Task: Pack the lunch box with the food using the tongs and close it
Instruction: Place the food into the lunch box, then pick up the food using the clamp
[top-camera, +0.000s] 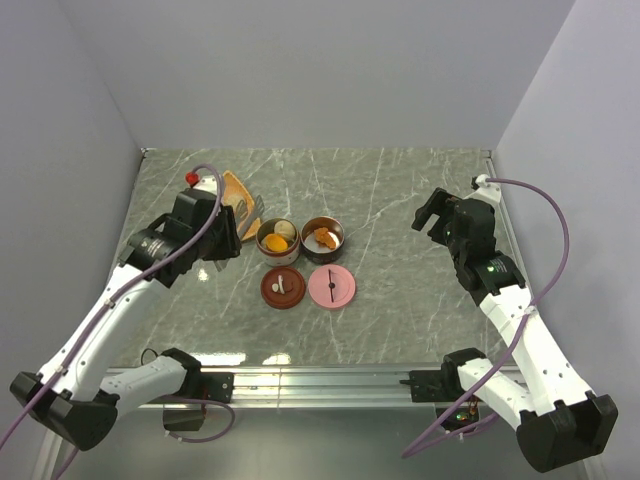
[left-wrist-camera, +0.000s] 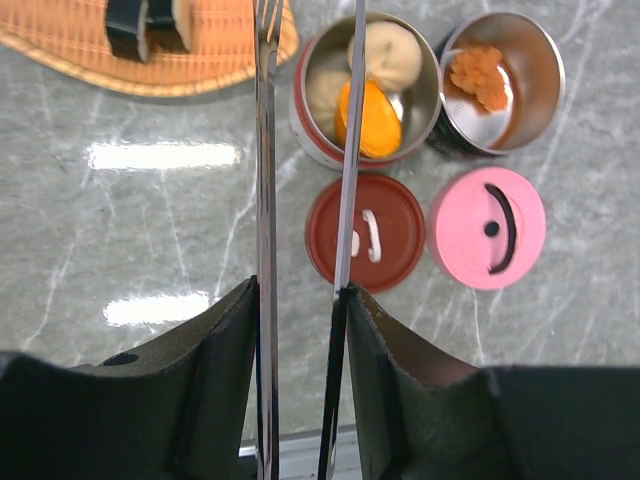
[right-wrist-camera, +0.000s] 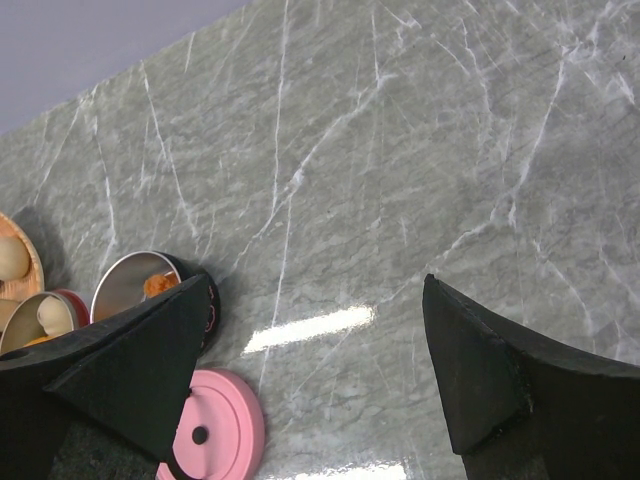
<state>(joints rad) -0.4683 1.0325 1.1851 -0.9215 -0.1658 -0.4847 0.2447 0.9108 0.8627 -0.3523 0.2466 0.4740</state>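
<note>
My left gripper (left-wrist-camera: 300, 290) is shut on the tongs (left-wrist-camera: 266, 200), one thin metal arm against each finger, and the arms stand apart. The tong tips reach toward the orange plate (left-wrist-camera: 70, 45), where dark sushi rolls (left-wrist-camera: 128, 25) lie. A red tin (left-wrist-camera: 310, 120) holds beige dumplings (left-wrist-camera: 390, 50) and an orange piece (left-wrist-camera: 365, 118). The dark tin (left-wrist-camera: 545, 70) beside it holds orange chunks (left-wrist-camera: 478, 72). From above, the left gripper (top-camera: 228, 232) is just left of the tins. My right gripper (top-camera: 432, 212) hangs open and empty at the right, its jaws (right-wrist-camera: 316, 290) wide over bare table.
Two lids lie flat in front of the tins, a red-brown one (top-camera: 282, 287) and a pink one (top-camera: 332, 286). A metal rail (top-camera: 320, 385) runs along the near edge. Grey walls close in the table on three sides.
</note>
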